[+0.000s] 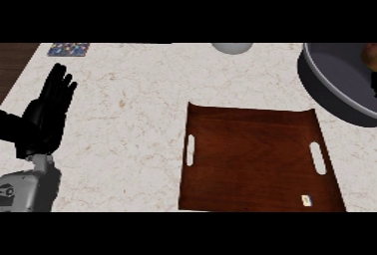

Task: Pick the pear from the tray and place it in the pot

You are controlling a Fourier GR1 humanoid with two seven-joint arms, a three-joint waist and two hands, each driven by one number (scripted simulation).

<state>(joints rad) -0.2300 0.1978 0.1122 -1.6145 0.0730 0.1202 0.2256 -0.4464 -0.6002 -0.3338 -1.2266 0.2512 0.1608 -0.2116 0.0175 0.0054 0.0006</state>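
1. the tabletop point(132, 114) is pale, speckled stone, with a dark wood strip along its left edge.
2. the left hand point(46, 117) shows at the view's left, resting open with its fingers straight and pointing up; it holds nothing.
3. its grey forearm point(29, 187) comes in from the lower left corner.
4. the right hand just shows at the view's right edge, by the pot.
5. the tray point(254, 159) is a dark brown wooden board lying flat at centre right, with a slot handle near each side edge and a small pale label near its lower right corner.
6. no pear lies on the tray.
7. the pot point(335, 82) is dark grey and sits at the upper right, partly cut off by the view's edge, just beyond the tray's upper right corner.
8. a small reddish-brown shape point(370, 52) shows inside the pot at the right edge; it may be the pear, but too little is visible to tell.
9. a grey round thing point(233, 48) sits at the top edge, left of the pot.
10. a small patterned square point(69, 49) lies at the top left corner of the tabletop.
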